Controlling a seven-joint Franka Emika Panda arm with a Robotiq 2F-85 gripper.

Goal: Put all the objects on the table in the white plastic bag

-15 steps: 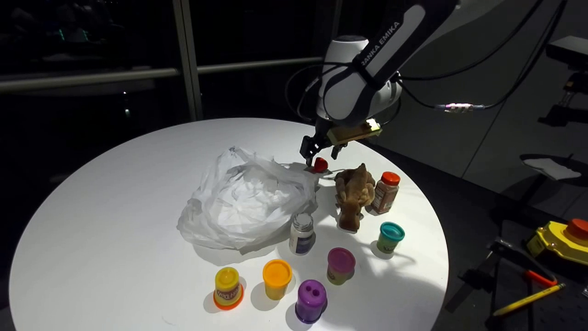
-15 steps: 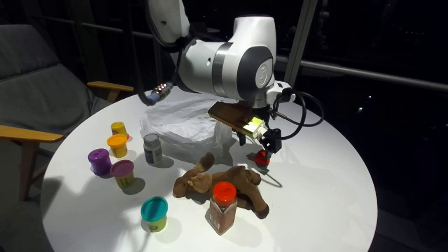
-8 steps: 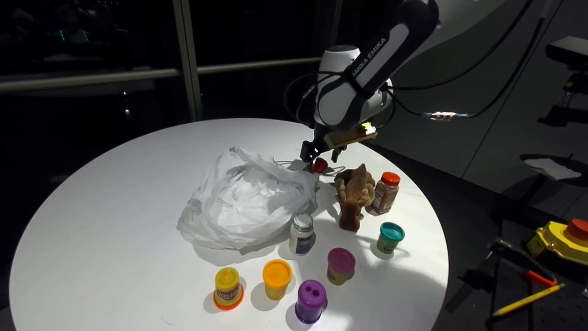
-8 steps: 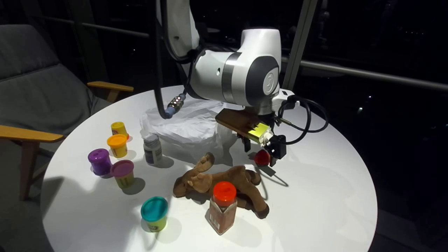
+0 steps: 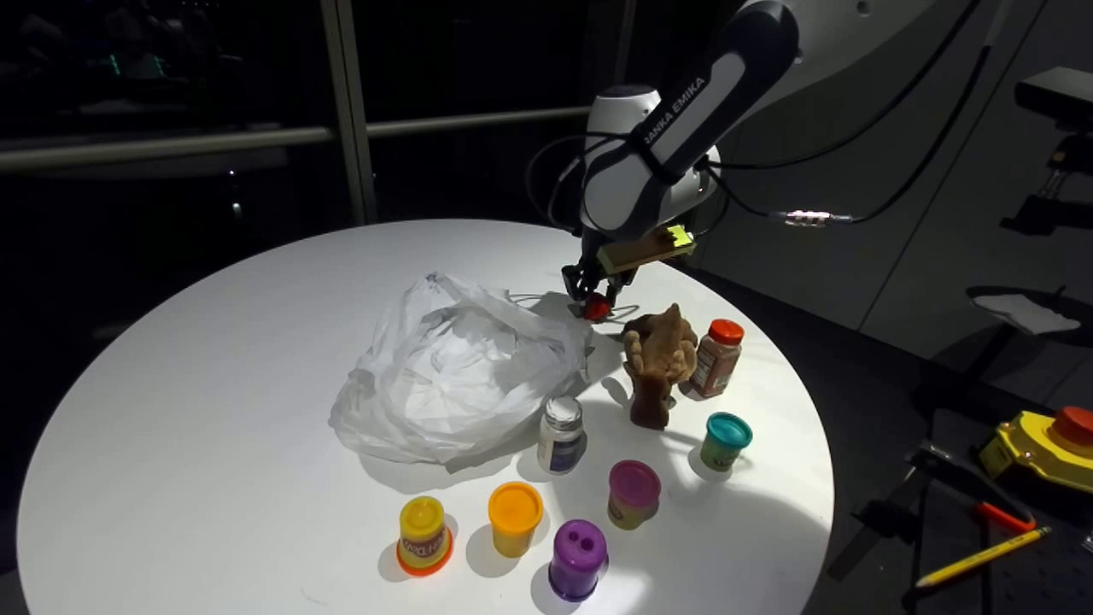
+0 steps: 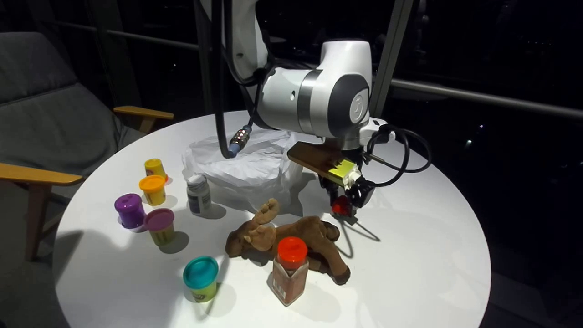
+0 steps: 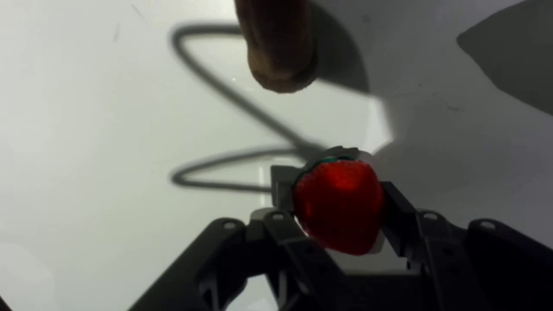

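While your pincer (image 7: 337,201) grasps the strawberry (image 7: 340,211) toward the far edge of the table (image 5: 188,384) in an exterior view | its rounded sides may slip if you lift fast | low carrying could drag the bag (image 5: 465,376)

Robot arm (image 5: 709,107) bent, slanting in from one o'clock in an exterior view; gripper (image 5: 600,304) aimed at six o'clock. Wrist view: fingers (image 7: 399,220) at nine and three, clamped, tips apart.
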